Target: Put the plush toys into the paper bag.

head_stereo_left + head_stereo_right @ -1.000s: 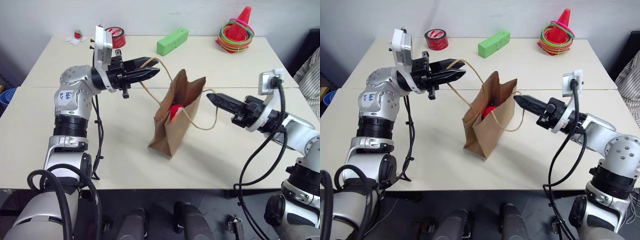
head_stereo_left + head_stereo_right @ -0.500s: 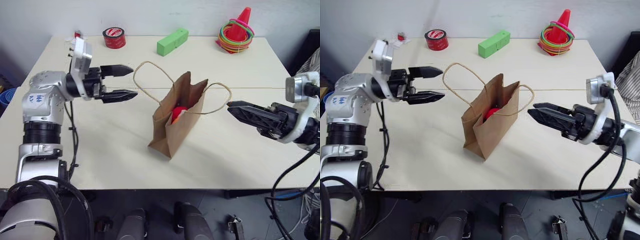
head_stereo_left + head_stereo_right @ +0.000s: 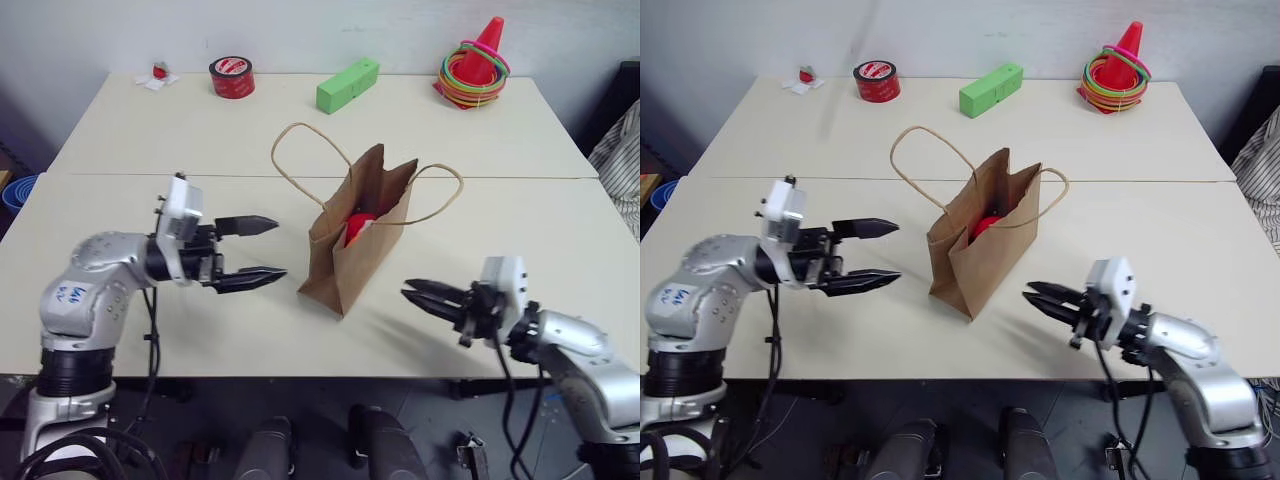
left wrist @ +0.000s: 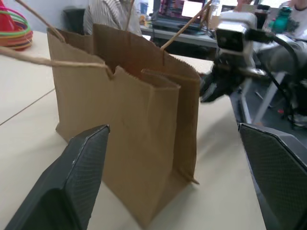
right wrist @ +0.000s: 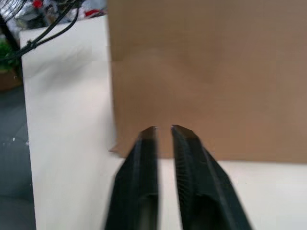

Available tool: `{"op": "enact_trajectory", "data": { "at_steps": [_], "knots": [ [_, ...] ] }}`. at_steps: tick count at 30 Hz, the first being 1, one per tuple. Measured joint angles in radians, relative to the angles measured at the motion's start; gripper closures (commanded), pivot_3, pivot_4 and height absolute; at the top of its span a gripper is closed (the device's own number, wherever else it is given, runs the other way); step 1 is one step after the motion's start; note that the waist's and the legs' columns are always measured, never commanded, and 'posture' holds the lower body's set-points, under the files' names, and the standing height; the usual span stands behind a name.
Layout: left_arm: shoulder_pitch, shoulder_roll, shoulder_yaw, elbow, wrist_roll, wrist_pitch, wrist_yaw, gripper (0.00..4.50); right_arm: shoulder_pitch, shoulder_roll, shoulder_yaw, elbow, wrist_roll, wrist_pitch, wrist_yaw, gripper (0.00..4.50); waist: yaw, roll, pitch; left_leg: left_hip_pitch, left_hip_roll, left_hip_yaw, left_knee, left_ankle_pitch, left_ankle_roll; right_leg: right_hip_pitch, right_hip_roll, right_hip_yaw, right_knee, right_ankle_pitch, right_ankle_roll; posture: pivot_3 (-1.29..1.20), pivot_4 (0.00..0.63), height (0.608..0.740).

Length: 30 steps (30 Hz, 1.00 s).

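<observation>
Red toy (image 3: 357, 228) sits in the paper bag (image 3: 352, 258) — left gripper (image 3: 262, 250) spread, right gripper (image 3: 412, 293) pressed together, empty; handles already let go, both come in low toward the bag.

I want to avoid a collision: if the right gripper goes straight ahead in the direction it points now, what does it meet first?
Most likely the paper bag: seen along the right gripper, its brown side wall lies directly ahead of the nearly closed fingers, with bare table between.

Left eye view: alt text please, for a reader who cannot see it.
A brown paper bag stands open mid-table with a red plush toy inside. The left gripper is open beside it; the right gripper is nearly shut, holding nothing.
</observation>
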Motion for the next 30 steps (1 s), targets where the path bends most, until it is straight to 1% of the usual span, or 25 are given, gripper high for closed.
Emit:
{"op": "enact_trajectory", "data": {
  "at_steps": [4,7,11,18,19,20,22,24,28,30],
  "knots": [
    [0.003,-0.089,-0.01,-0.064,-0.017,0.02,0.138,0.0,-0.094,0.102,0.114,0.058,-0.112,-0.079,-0.052,4.44,-0.003,0.0,0.0,0.001,0.0,0.0,0.0,0.001,-0.002,0.0,0.001,0.0,0.0,0.0,-0.001,0.0,0.15,0.74],
    [0.005,-0.137,-0.028,-0.074,-0.016,0.019,0.203,0.0,-0.141,0.142,0.166,0.097,-0.173,-0.11,-0.079,4.44,-0.003,0.0,0.0,0.001,0.0,0.0,0.0,0.001,-0.002,0.0,0.001,-0.001,0.0,0.0,-0.001,0.0,0.15,0.74],
    [0.014,-0.198,-0.096,-0.081,0.014,0.007,0.288,0.0,-0.203,0.198,0.234,0.162,-0.26,-0.159,-0.115,4.44,-0.002,0.0,0.0,0.001,0.0,0.0,0.0,0.001,-0.002,0.0,0.001,-0.001,0.0,0.0,-0.001,0.0,0.15,0.74],
    [0.036,-0.225,-0.133,-0.101,0.032,0.009,0.378,0.0,-0.222,0.238,0.25,0.186,-0.305,-0.175,-0.157,4.44,-0.003,0.0,0.0,0.001,0.0,-0.001,0.0,0.001,-0.002,0.0,0.001,-0.001,0.0,0.0,-0.001,0.0,0.15,0.74],
    [0.036,-0.227,-0.136,-0.1,0.045,0.008,0.394,0.39,-0.223,0.24,0.251,0.186,-0.307,-0.175,-0.16,4.5,-0.003,0.0,0.0,0.001,0.0,0.0,0.0,0.001,-0.002,0.0,0.001,-0.001,0.0,0.0,-0.001,0.0,0.15,0.74],
    [0.035,-0.226,-0.136,-0.097,0.059,0.006,0.408,0.57,-0.223,0.241,0.253,0.186,-0.309,-0.175,-0.162,4.5,-0.003,0.0,0.0,0.001,0.0,0.0,0.0,0.001,-0.002,0.0,0.001,-0.001,0.0,0.0,-0.001,0.0,0.15,0.74],
    [0.032,-0.225,-0.139,-0.081,0.087,0.0,0.427,1.15,-0.223,0.241,0.254,0.186,-0.312,-0.175,-0.165,4.5,-0.003,0.0,0.0,0.001,0.0,0.0,0.0,0.001,-0.002,0.0,0.001,-0.001,0.0,0.0,-0.001,0.0,0.15,0.74],
    [0.032,-0.225,-0.146,-0.062,0.099,-0.004,0.429,1.91,-0.223,0.241,0.255,0.185,-0.314,-0.175,-0.166,4.5,-0.003,0.0,0.0,0.001,0.0,0.0,0.0,0.001,-0.002,0.0,0.001,-0.001,0.0,0.0,-0.001,0.0,0.15,0.74],
    [0.027,-0.226,-0.166,-0.057,0.102,-0.003,0.421,3.19,-0.212,0.237,0.253,0.176,-0.311,-0.175,-0.159,4.5,-0.002,0.0,0.0,0.001,0.0,-0.001,0.0,0.001,-0.002,0.0,0.001,-0.001,0.0,0.0,-0.001,0.0,0.15,0.74],
    [0.015,-0.219,-0.175,-0.051,0.1,0.006,0.405,3.83,-0.187,0.218,0.246,0.145,-0.29,-0.172,-0.141,4.5,0.0,0.0,0.0,0.0,0.0,-0.001,0.0,0.001,-0.002,0.0,0.001,-0.001,0.0,0.0,-0.001,0.0,0.15,0.74]
  ]
}}
